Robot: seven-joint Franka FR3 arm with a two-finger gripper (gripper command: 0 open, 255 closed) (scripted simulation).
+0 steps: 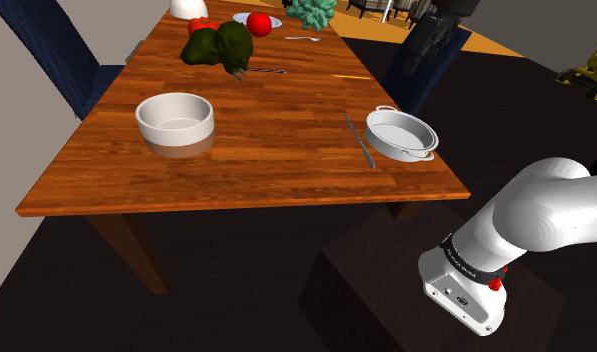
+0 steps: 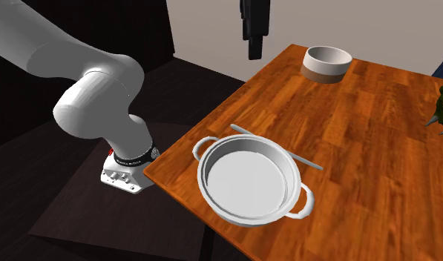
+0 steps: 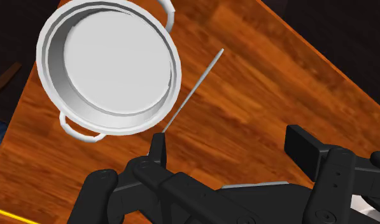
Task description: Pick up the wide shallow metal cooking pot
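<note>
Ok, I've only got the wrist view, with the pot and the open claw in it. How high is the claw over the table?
Observer: In the second exterior view the claw hangs well above the table, clear of the pot and touching nothing.
Operator: Anything else on there besides the thin rod?
Observer: A white bowl with a brownish base, well apart from the pot, towards the shoulder view's left.
Operator: Where's the pot from the stand?
Observer: On the table corner nearest the stand.
</note>
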